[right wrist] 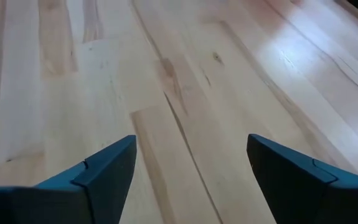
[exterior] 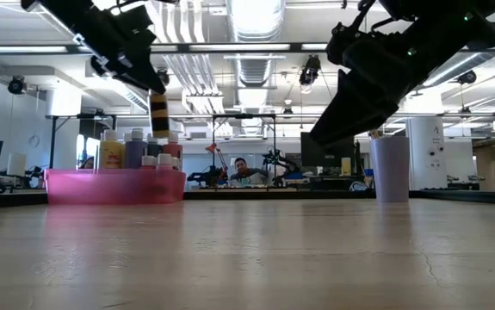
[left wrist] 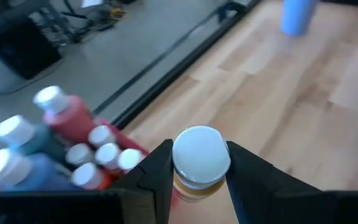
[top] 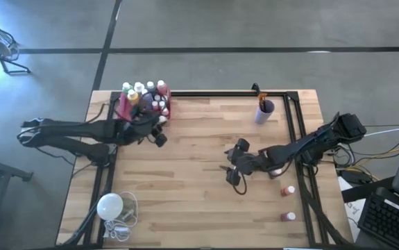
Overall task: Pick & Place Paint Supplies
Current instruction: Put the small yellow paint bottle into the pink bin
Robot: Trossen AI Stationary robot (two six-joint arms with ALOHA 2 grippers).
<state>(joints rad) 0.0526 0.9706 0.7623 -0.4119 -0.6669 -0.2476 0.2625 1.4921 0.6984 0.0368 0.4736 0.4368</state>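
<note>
A pink tray point(top: 125, 111) at the upper left of the tabletop holds a cluster of upright white-capped paint bottles point(top: 147, 92), red, yellow and blue-grey among them. One yellowish-brown bottle point(left wrist: 198, 163) with a white cap hangs upright above the tray's edge, pinched between dark jaws. Two small reddish bottles point(top: 286, 189) point(top: 287, 217) stand apart at the lower right, and a lilac cup point(top: 264, 110) holding brushes stands at the upper right.

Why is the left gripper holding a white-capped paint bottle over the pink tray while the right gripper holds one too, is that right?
Not quite. The right gripper holds nothing: the right wrist view shows only bare table between its open fingers. The left gripper does hold a white-capped paint bottle by the pink tray.
</note>
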